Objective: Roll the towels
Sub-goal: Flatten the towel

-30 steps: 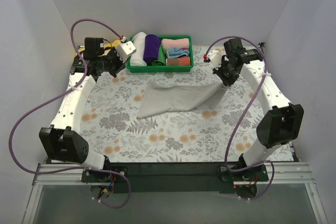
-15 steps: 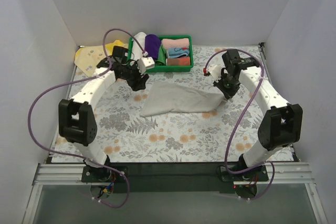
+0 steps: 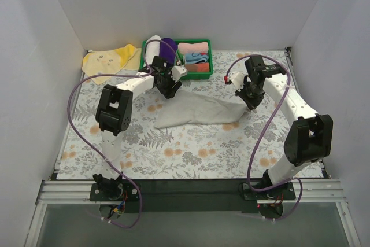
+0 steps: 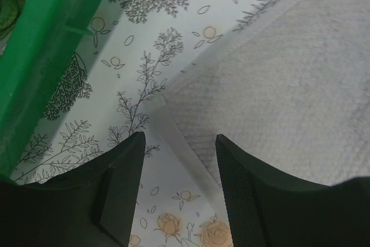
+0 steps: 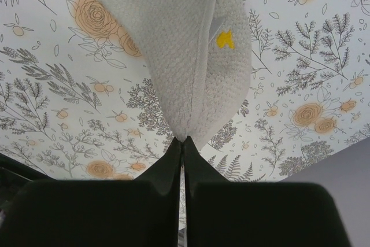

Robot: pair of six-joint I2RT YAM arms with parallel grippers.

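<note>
a: grey towel, where?
b: grey towel [image 3: 196,111] is unrolled on the counter [image 3: 173,154], mid-width, toward the far edge, just in front of the green basket [image 3: 205,73]. it's rumpled and narrows toward its right end.
a: right jaws?
b: closed on the grey towel's right end. the wrist view shows the tips pressed together with the grey towel [image 5: 191,56] pinched between them and folded on itself, and a small yellow tag [image 5: 225,39] on the cloth. that end rises off the counter to the tips. the rest lies flat.
a: left jaws?
b: open, gripping nothing. they sit over the towel's far left corner, close to the basket's front wall. in the wrist view the corner of the grey towel [image 4: 289,85] shows in the gap between them, with the green basket [image 4: 46,44] at the left. can't tell if they touch the cloth.
a: other towel?
b: yellow towel [image 3: 110,62] is in the far left corner of the counter, spread out, not rolled, small printed marks on it, apart from both jaws.
a: basket?
b: it's at the far edge, middle. white roll [image 3: 151,45] and purple roll [image 3: 167,47] are at its left end, pink folded cloth [image 3: 193,47] and blue cloth [image 3: 195,58] to the right.
</note>
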